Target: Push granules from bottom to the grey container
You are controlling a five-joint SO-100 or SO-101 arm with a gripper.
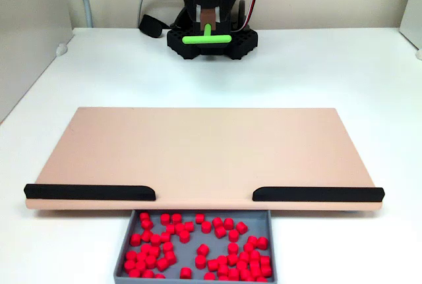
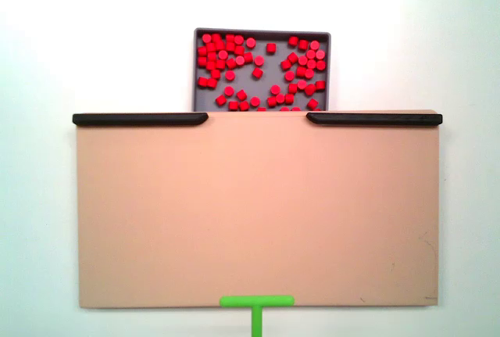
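**Apparently done: pellets in the tray, board bare**

Already the granules (image 2: 262, 71) lie scattered inside the grey container (image 1: 125, 257), which sits just past the gap between the two black bars (image 2: 141, 119) on the beige board (image 2: 258, 212). No pellet shows on the board itself. Risk now, as I judge it: another sweep across the board could carry the green T-shaped pusher (image 1: 207, 37) through the gap and knock the tray or spill pellets. The gripper (image 1: 208, 19), well beyond the board's far edge, stands clenched around the pusher's stem.
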